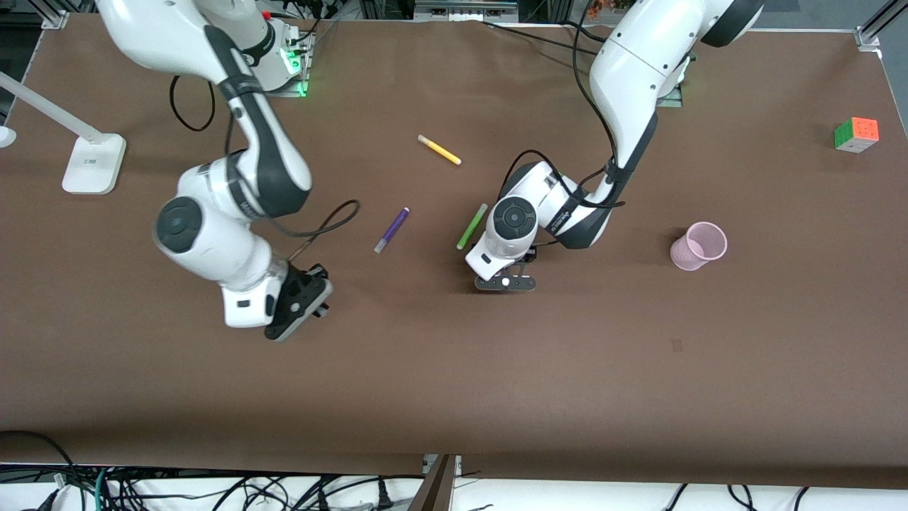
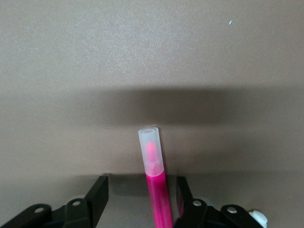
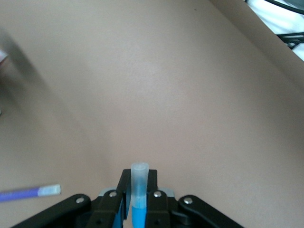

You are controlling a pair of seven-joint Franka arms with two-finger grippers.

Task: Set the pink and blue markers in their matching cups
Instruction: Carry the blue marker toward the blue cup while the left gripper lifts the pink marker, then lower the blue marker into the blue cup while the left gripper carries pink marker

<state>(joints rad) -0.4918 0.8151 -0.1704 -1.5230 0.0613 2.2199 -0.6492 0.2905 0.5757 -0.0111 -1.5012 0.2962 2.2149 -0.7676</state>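
The pink marker lies on the brown table between the spread fingers of my left gripper, with its pale cap pointing away from the gripper. The marker lies closer to one finger. In the front view my left gripper is low over the table's middle and hides the marker. My right gripper is shut on the blue marker, whose pale cap sticks out past the fingertips. In the front view my right gripper is above the table toward the right arm's end. The pink cup stands upright toward the left arm's end. The blue cup is out of view.
A purple pen and a lime-green pen lie near my left gripper, farther from the front camera. A yellow pen lies farther still. A colour cube and a white lamp base sit at the table's two ends.
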